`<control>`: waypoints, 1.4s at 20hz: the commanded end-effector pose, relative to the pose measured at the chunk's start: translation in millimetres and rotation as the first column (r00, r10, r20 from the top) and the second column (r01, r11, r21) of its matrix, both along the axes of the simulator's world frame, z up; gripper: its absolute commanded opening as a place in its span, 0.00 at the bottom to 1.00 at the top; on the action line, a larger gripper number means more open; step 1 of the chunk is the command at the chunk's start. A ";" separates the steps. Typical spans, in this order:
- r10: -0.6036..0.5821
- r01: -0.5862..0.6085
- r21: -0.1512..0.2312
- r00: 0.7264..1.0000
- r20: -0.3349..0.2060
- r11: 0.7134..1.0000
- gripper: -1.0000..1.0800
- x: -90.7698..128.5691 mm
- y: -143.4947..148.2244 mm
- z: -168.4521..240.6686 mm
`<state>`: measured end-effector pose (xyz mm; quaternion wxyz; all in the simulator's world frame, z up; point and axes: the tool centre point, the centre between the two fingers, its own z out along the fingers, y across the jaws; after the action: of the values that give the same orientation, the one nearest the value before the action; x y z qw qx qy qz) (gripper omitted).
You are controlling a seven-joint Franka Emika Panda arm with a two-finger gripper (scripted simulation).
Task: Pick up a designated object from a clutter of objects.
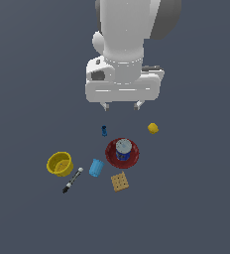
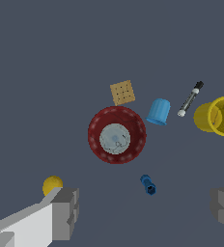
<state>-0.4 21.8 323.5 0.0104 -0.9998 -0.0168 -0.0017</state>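
Note:
The tiny dark blue piece [image 1: 104, 131] lies on the floor, apart from the other items; it also shows in the wrist view [image 2: 148, 185]. My gripper [image 1: 122, 105] hangs open and empty well above the clutter, with the blue piece below it and toward the exterior view's left. In the wrist view my gripper [image 2: 145, 210] has its fingers [image 2: 65, 212] spread wide, and the blue piece lies between them. The red plate [image 1: 133, 158] carries the blue-labelled can [image 1: 123, 150], just beside the blue piece.
A light blue cup [image 1: 96, 167], yellow bowl [image 1: 60, 163] and black-and-white marker [image 1: 73, 180] lie to the plate's left in the exterior view, and a tan cracker [image 1: 119, 182] lies in front of the plate. A small yellow lump [image 1: 153, 128] sits toward the exterior view's right.

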 end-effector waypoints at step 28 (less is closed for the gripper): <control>0.072 -0.072 -0.013 0.997 0.016 0.997 0.96 -0.5 -22.4 -46.4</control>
<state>1.8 2.8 286.5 0.0044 -0.9987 -0.0492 -0.0101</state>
